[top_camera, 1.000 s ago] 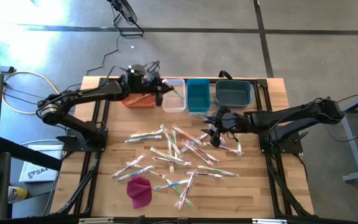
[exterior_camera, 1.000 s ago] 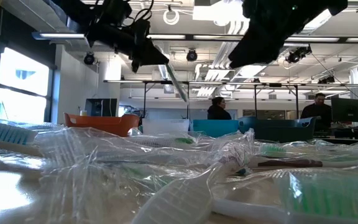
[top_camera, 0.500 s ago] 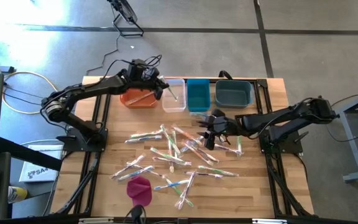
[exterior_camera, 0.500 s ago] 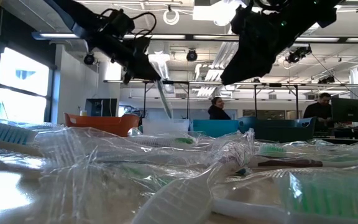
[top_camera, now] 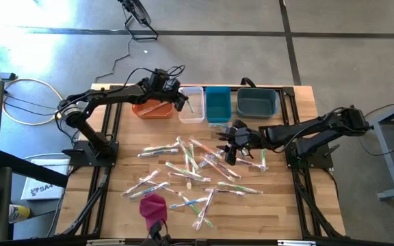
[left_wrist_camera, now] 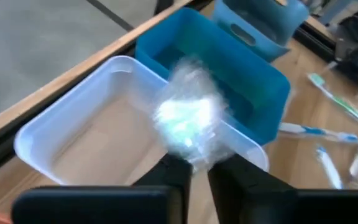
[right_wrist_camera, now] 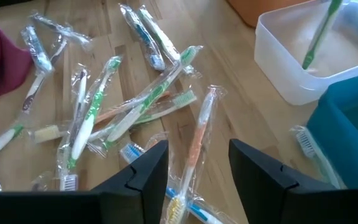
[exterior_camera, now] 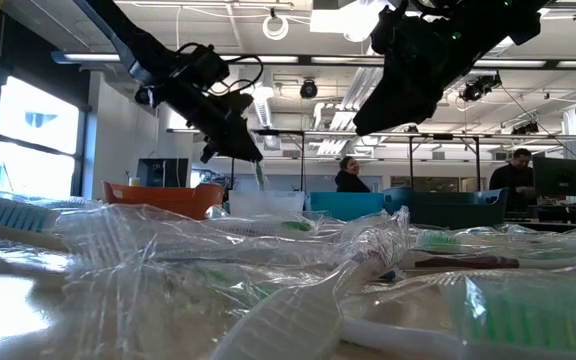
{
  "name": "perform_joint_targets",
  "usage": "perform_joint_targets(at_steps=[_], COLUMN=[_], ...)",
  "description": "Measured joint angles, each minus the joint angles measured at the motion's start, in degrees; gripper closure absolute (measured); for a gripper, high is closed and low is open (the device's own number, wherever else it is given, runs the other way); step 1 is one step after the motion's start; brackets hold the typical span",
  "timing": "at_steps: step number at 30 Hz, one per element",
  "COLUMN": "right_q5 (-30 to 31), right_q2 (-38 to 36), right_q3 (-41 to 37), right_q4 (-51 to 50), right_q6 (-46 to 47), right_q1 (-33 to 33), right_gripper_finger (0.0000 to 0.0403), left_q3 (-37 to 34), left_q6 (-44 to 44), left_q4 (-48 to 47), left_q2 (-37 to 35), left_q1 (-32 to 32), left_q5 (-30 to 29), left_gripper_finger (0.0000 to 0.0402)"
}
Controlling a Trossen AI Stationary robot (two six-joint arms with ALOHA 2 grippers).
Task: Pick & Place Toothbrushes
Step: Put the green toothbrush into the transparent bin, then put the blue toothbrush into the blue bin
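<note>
toothbrush (left_wrist_camera: 188,121) pinched in left hand (left_wrist_camera: 194,171) over white bin (top_camera: 191,106); right hand (right_wrist_camera: 194,165) spread above pile.

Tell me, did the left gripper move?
Yes. In the low view the left gripper came down at the white bin.

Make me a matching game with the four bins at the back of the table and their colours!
Things:
1. bin nearest the left arm
2. bin under the left gripper
3. third bin along
4. bin nearest the right arm

Colours:
A. bright blue
B. orange
C. dark grey-blue
D. clear white

Pairs: 1-B, 2-D, 3-A, 4-C
</note>
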Motion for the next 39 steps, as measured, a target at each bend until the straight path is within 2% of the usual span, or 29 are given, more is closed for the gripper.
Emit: perform_joint_targets(at_steps=[6, 15, 23, 29, 33, 39], right_q5=[0.0, 0.3, 0.3, 0.3, 0.3, 0.3], right_q2=[0.0, 0.0, 0.0, 0.0, 0.0, 0.0], right_q3=[0.0, 0.0, 0.0, 0.0, 0.0, 0.0], right_q4=[0.0, 0.0, 0.0, 0.0, 0.0, 0.0], right_q6=[0.0, 0.0, 0.0, 0.0, 0.0, 0.0], right_q1=[0.0, 0.0, 0.0, 0.0, 0.0, 0.0], right_gripper_finger=[0.0243, 0.0243, 0.0243, 0.0243, 0.0243, 0.0243], left_q3=[0.0, 0.0, 0.0, 0.0, 0.0, 0.0], left_q6=[0.2, 8.8, 15.8, 18.6, 18.2, 12.5], left_q4=[-0.2, 0.8, 5.7, 6.5, 6.5, 6.4], left_q2=[0.0, 0.0, 0.0, 0.0, 0.0, 0.0], left_q1=[0.0, 0.0, 0.0, 0.0, 0.0, 0.0], left_q5=[-4.5, -7.4, -7.6, -14.2, -15.8, -15.8], left_gripper_finger=[0.0294, 0.0233, 0.0227, 0.0226, 0.0226, 0.0226])
